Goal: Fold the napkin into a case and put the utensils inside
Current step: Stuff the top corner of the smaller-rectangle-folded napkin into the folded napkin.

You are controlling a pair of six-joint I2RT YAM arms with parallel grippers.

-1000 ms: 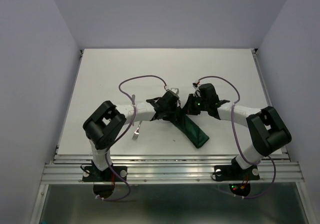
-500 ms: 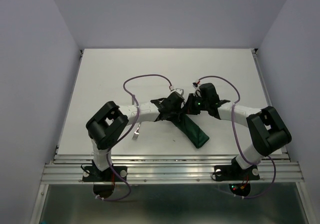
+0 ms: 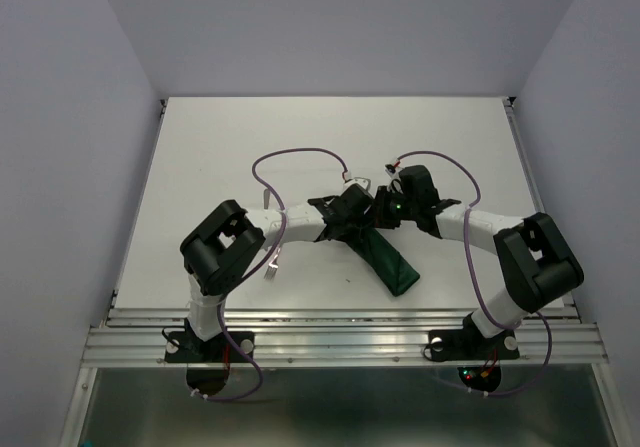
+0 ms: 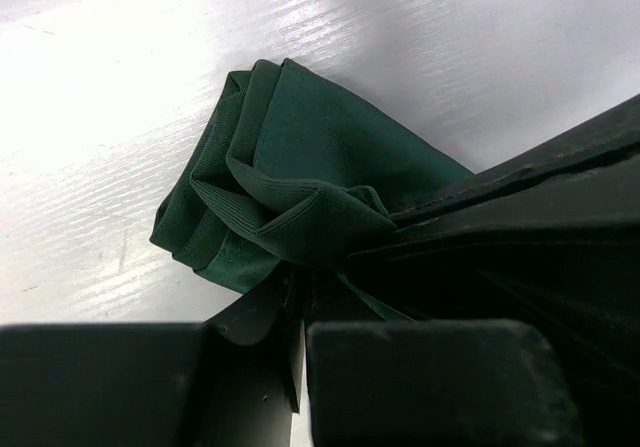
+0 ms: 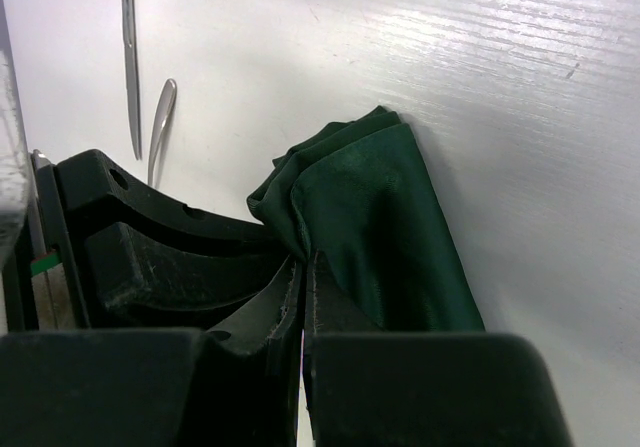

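The dark green napkin (image 3: 392, 262) lies as a narrow folded strip, slanting from the table's middle down to the right. Its upper end is bunched into folds (image 4: 290, 177), and both grippers meet there. My left gripper (image 4: 305, 272) has its jaws drawn together on a fold of the cloth. My right gripper (image 5: 305, 259) is shut on the napkin's edge (image 5: 380, 217) right beside it. Two slim silver utensils (image 5: 130, 57) lie side by side on the table beyond the left gripper. In the top view only the utensils' ends show, by the left forearm.
The white table (image 3: 220, 157) is walled by pale panels on both sides and at the back. A metal rail (image 3: 340, 332) runs along the near edge by the arm bases. Purple cables (image 3: 295, 157) loop above both wrists.
My left gripper has moved slightly right at the napkin's bunched upper end and its jaws have closed on the fold. The right arm and the napkin's lower end have stayed put.
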